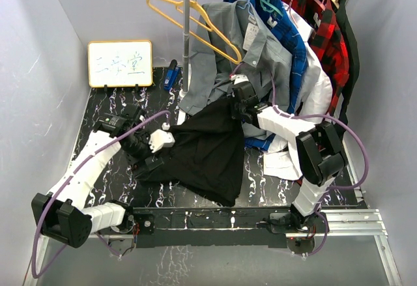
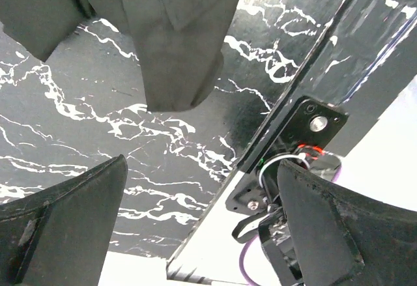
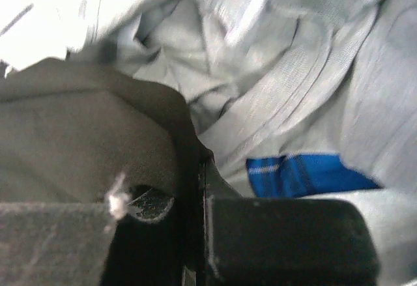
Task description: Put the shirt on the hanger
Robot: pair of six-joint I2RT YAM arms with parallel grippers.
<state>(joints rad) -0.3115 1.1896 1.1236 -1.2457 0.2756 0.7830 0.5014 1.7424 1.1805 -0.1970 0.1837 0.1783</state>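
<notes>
The black shirt lies crumpled across the middle of the marbled table. My right gripper is at the shirt's top edge and shut on it. In the right wrist view the dark fabric drapes over the closed fingers of the right gripper. My left gripper hovers at the shirt's left edge, wide open and empty. In its wrist view the left gripper has a hanging fold of the shirt well ahead of it. The yellow-orange hanger hangs bare by the rack's pole.
A rack at the back right carries a grey shirt, a blue plaid one and a red-and-black plaid one. A whiteboard leans at the back left, with a blue object beside it. White cloth lies right of the shirt.
</notes>
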